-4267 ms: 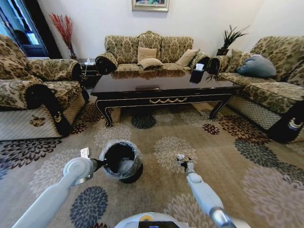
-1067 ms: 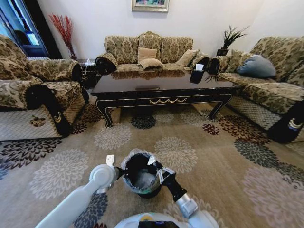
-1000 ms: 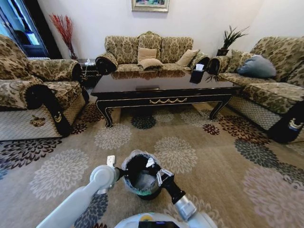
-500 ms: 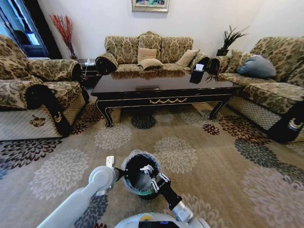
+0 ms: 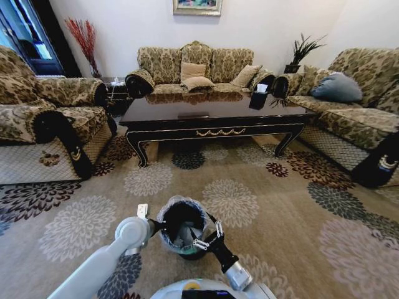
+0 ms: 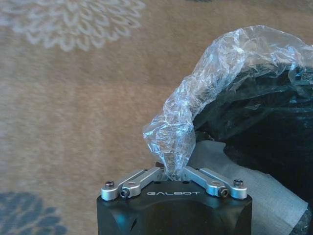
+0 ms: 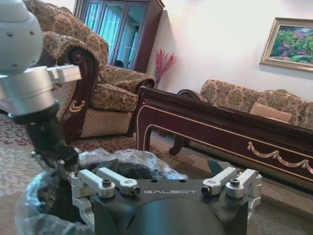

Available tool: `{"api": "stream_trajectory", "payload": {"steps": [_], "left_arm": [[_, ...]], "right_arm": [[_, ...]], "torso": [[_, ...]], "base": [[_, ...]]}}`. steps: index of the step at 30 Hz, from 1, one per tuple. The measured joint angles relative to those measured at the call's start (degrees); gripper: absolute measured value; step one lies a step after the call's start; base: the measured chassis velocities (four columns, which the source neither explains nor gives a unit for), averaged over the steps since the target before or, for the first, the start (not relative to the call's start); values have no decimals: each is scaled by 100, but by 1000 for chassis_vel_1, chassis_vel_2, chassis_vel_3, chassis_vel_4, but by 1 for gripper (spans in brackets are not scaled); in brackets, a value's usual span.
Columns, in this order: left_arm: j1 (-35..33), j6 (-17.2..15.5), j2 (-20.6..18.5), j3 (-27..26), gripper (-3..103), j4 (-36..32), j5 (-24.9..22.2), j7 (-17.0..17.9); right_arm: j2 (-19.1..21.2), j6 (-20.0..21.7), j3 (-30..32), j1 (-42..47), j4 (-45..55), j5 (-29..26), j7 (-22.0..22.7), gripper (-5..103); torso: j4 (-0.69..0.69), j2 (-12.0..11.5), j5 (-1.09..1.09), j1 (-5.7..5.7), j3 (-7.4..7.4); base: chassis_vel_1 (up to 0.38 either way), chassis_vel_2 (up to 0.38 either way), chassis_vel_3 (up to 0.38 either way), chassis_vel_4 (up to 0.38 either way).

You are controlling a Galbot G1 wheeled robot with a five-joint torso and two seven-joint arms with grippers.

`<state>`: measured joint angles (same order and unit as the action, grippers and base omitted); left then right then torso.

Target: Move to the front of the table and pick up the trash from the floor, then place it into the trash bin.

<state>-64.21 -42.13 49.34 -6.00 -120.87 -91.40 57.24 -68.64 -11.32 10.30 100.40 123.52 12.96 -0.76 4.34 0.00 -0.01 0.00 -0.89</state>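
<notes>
— Noticed what covered the lower half of the frame?

— Beige carpet (image 5: 293, 205), patterned with round flower medallions in cream, brown and dark blue.

— Carried what?

— Held a long dark coffee table (image 5: 212, 116) across the upper centre, on curved legs, with a gold ornament along the front edge. Bore a patterned sofa (image 5: 37, 118) at the left edge, a second sofa (image 5: 187, 62) at top centre, a third sofa (image 5: 361, 106) at the right edge.

— Anything nearer?

— Showed a black trash bin (image 5: 181, 223) with clear liner at lower centre; could not tell whether rested fully on the carpet.

— And on the tabletop?

— Carried a dark box (image 5: 257, 99), white on top, toward the right end.
</notes>
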Motion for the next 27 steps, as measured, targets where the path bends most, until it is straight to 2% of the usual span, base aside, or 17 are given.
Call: {"api": "stream_trajectory", "payload": {"steps": [3,9,19,27], "left_arm": [[-79,0,-164,-194,0,-80,-9,-1],[-191,0,-254,-549,0,3,-49,4],[-438,0,-142,-1115,0,305,-47,-23],[-718,0,-94,-1511,0,653,34,-171]], "right_arm": [[4,-38,55,27,3,-23,36,100],[-12,-78,107,60,3,-48,71,100],[-33,-174,214,206,-9,-26,83,100],[-1,-191,243,240,-10,-17,89,100]], "torso": [[1,0,1,0,0],[0,0,1,0,0],[1,0,0,0,0],[0,0,0,0,0]], "base": [[0,0,0,0],[0,0,0,0],[0,0,0,0],[0,0,0,0]]}}
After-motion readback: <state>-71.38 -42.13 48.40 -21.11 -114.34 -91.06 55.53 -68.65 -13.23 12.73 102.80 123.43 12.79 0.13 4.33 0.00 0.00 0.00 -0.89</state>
